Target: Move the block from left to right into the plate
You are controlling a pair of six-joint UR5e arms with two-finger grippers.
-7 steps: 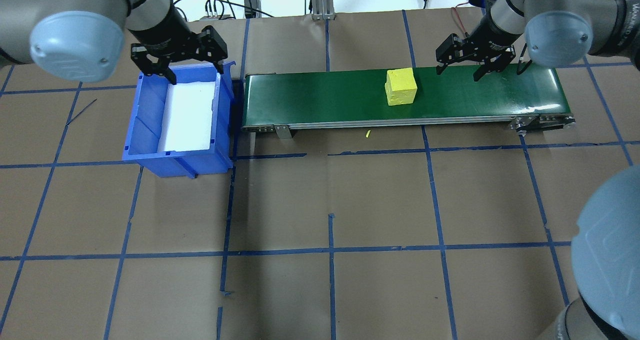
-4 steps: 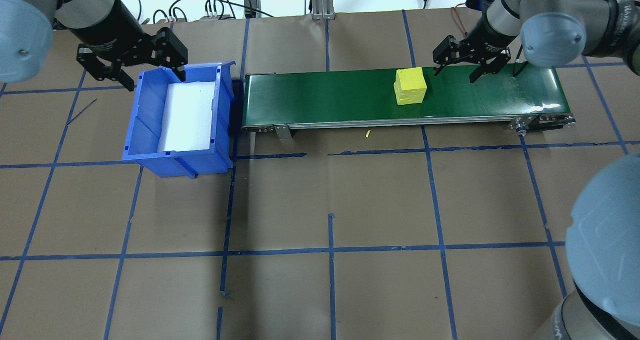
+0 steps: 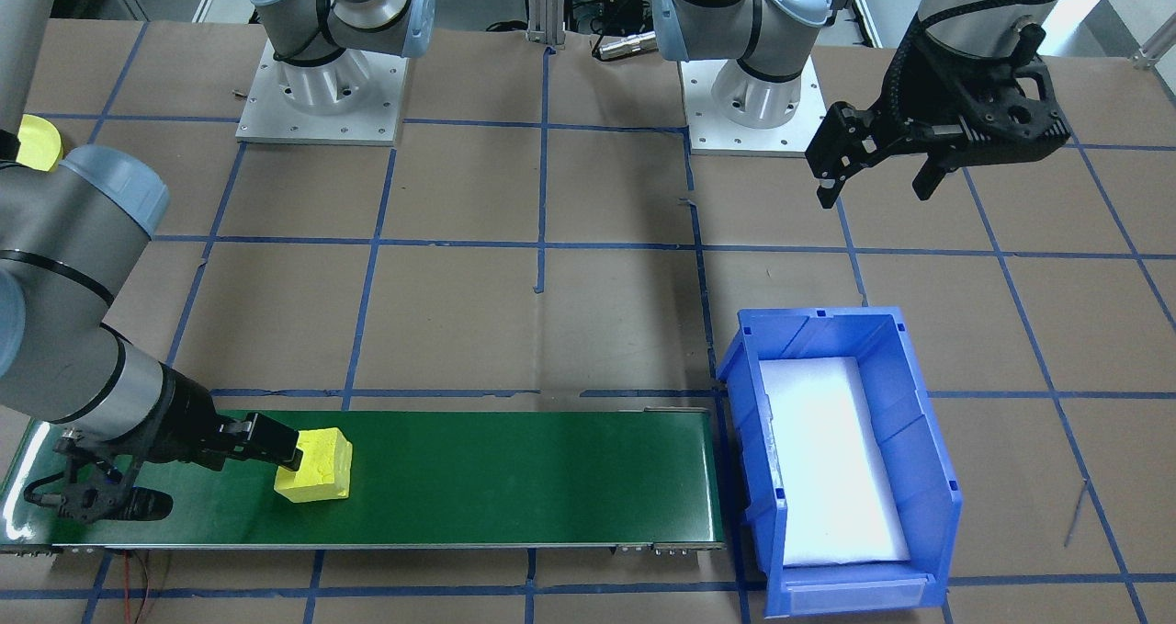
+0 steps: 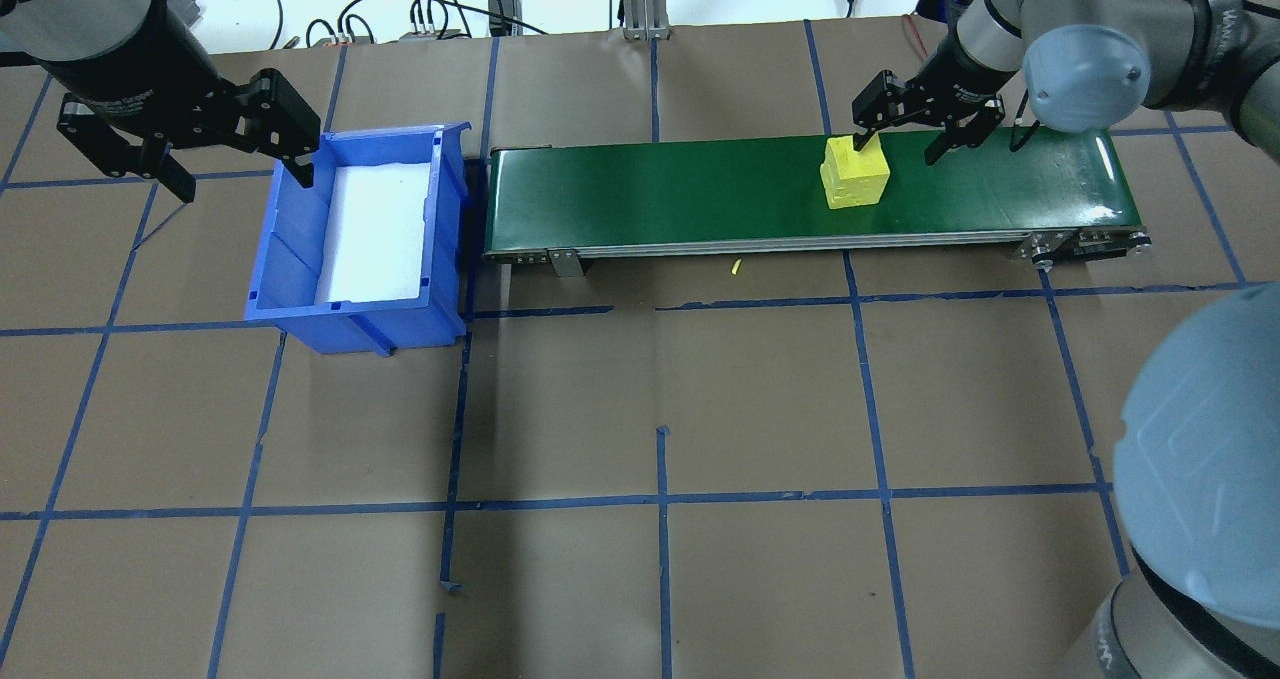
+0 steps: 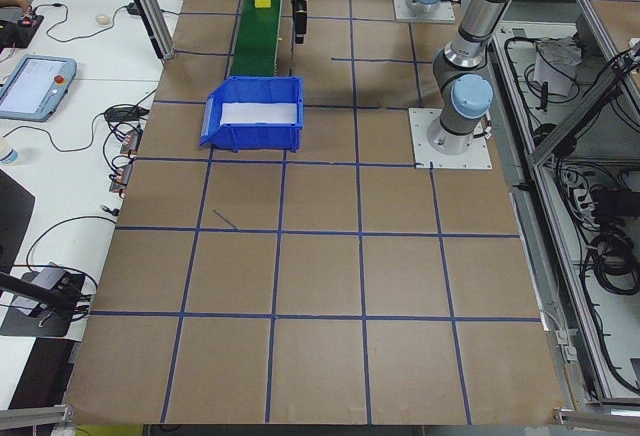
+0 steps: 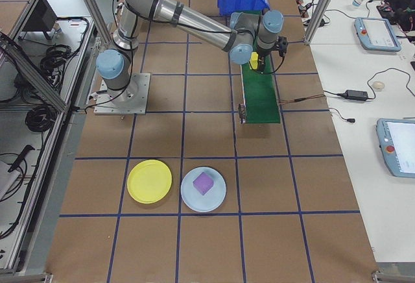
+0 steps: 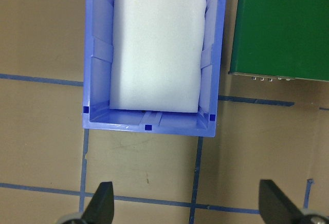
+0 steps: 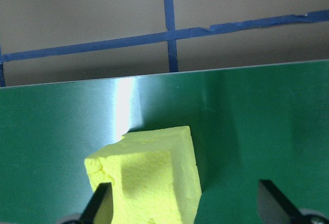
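A yellow block (image 4: 855, 172) (image 3: 315, 465) sits on the green conveyor belt (image 4: 650, 189), toward its right end. My right gripper (image 4: 897, 144) (image 8: 187, 203) hangs open low over the belt. One finger stands at the block's far upper corner, and the block (image 8: 146, 183) lies partly between the fingers, by the left one. The yellow plate (image 6: 150, 181) lies on the table, far from the belt on the robot's right. My left gripper (image 4: 245, 174) (image 7: 187, 203) is open and empty, above the table at the left side of the blue bin (image 4: 300, 259).
A light blue plate (image 6: 220, 198) holding a purple block (image 6: 203, 182) lies beside the yellow plate. The blue bin (image 3: 919, 440) has a white foam pad in it and stands at the belt's left end. Blue tape lines cross the brown table.
The block has travelled right along the belt. My right gripper has barely moved and now meets it. My left gripper has swung left, off the bin.
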